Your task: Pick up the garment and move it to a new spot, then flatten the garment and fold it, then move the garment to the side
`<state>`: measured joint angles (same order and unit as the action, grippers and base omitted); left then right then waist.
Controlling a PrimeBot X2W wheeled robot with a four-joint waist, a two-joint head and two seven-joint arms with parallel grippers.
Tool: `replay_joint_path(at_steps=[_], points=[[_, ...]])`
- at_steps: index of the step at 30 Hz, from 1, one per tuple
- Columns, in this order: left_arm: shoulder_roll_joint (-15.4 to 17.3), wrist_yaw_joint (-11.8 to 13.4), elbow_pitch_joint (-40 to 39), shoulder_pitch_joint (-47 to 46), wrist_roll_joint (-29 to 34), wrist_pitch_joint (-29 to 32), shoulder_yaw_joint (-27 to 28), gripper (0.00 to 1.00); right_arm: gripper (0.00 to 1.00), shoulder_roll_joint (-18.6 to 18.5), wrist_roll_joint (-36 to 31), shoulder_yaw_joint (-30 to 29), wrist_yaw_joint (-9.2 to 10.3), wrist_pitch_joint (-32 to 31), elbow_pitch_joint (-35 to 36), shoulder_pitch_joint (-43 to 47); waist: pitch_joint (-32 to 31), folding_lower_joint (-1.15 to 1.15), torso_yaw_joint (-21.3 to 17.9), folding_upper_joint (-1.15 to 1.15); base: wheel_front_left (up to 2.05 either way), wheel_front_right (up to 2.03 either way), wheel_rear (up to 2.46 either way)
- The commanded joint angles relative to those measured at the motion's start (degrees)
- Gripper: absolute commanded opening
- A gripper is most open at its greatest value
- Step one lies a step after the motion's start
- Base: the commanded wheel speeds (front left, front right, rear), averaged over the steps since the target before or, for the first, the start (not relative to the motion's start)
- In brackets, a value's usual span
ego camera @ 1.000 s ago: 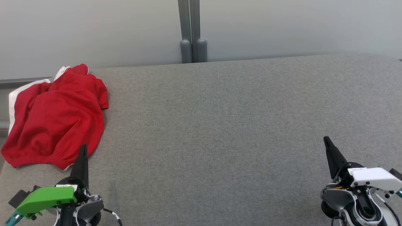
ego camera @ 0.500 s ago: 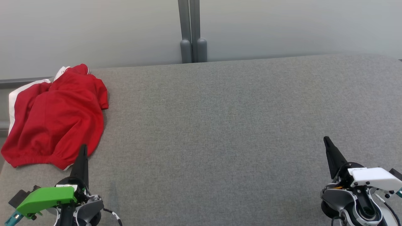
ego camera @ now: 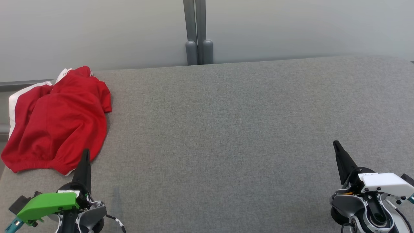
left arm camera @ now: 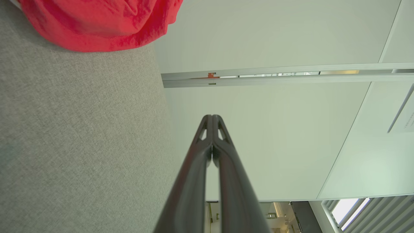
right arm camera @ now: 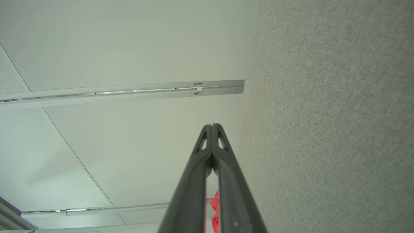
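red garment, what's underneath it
The red garment lies crumpled on the grey fabric surface, at its far left corner, and that surface shows all around its near and right edges. Whether anything else lies beneath the folds cannot be seen, as the cloth covers it.

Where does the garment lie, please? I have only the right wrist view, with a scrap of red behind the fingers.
Observer: In the head view the red garment lies crumpled at the left end of the grey surface, far from your right gripper.
Operator: Thank you. Is the left gripper on it?
Observer: No. The left gripper is shut, and its wrist view shows bare grey surface between it and the garment.
Operator: Is the garment all red?
Observer: No, a white stripe runs along its left side.
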<state>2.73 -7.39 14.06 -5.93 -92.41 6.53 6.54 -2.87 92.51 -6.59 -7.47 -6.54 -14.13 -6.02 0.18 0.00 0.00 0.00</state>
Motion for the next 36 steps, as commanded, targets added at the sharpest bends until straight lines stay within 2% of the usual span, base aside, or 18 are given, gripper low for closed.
replay_joint_path(at_steps=[1,36], points=[[0.31,-0.36,-0.10,-0.69,0.01,0.15,0.10,0.00,0.00,-0.03,-0.22,0.02,-0.05,-0.12,0.30,-0.41,0.00,0.00,0.00,0.00,0.00,0.00,0.00],[0.31,-0.36,-0.10,-0.70,0.01,0.15,0.10,0.00,0.00,-0.03,-0.22,0.03,-0.05,-0.12,0.30,-0.41,0.00,0.00,0.00,0.00,0.00,0.00,0.00]])
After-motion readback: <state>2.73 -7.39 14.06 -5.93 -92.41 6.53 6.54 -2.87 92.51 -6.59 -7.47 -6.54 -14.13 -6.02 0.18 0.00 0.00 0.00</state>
